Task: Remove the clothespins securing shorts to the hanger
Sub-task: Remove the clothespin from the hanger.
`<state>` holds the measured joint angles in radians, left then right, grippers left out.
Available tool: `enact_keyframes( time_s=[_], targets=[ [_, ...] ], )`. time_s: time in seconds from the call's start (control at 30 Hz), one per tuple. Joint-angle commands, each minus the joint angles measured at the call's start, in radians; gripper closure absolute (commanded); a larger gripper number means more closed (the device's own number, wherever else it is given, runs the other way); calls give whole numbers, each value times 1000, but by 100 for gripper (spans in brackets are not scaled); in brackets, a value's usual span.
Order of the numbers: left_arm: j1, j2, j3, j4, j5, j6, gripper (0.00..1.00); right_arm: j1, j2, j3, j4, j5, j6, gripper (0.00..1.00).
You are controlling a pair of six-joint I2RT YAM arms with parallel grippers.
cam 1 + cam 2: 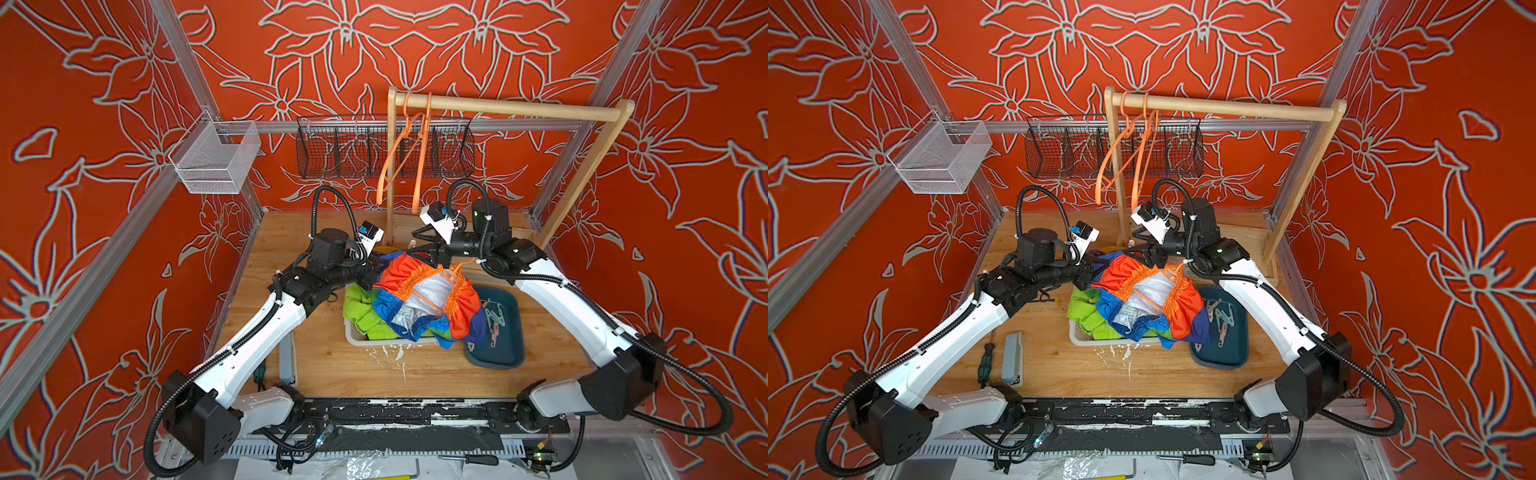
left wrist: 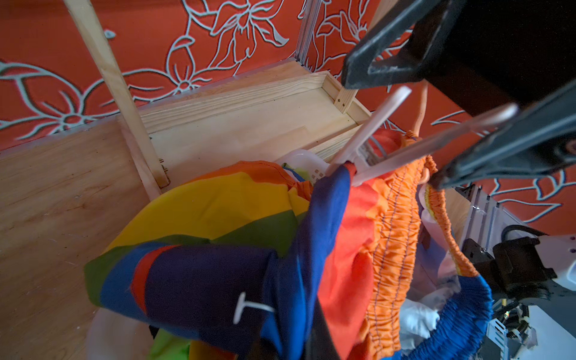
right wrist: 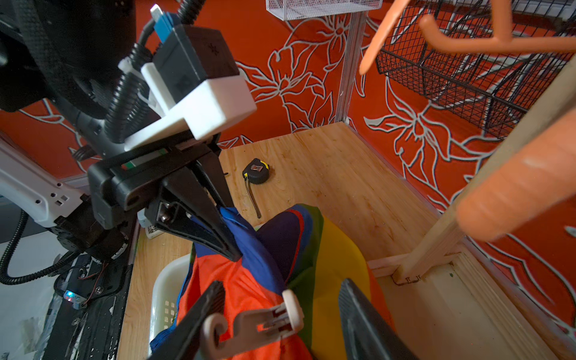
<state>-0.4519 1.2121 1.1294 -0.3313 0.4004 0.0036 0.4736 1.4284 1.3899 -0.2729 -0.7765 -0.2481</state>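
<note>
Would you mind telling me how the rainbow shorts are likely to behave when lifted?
Probably floppy: the rainbow shorts drape in loose folds over the white basket. Likely light, since the left gripper holds a bunched edge with only a fingertip pinch.

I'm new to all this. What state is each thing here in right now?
Left hand: shut, pinching the rainbow shorts.
Right hand: open, straddling the clothespin.
Clothespin: clipped on the rainbow shorts.
Rainbow shorts: bunched over the white basket.
Lime green shorts: crumpled in the basket.
Loose clothespins: lying in the blue tray.
Spare orange hangers: bare, on the wooden rail.
</note>
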Motion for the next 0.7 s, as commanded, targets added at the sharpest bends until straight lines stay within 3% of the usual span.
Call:
enact_keyframes(
  time_s=[0.0, 0.43, 0.67],
  targets=[
    [-18, 12, 4, -54, 73, 33, 100, 2, 11, 31, 11, -28, -22, 45],
    [-18, 12, 7, -55, 65, 38, 100, 1, 32, 56, -12, -47, -22, 75],
    [-18, 9, 6, -54, 40, 42, 100, 2, 26, 46, -8, -40, -16, 79]
  ],
)
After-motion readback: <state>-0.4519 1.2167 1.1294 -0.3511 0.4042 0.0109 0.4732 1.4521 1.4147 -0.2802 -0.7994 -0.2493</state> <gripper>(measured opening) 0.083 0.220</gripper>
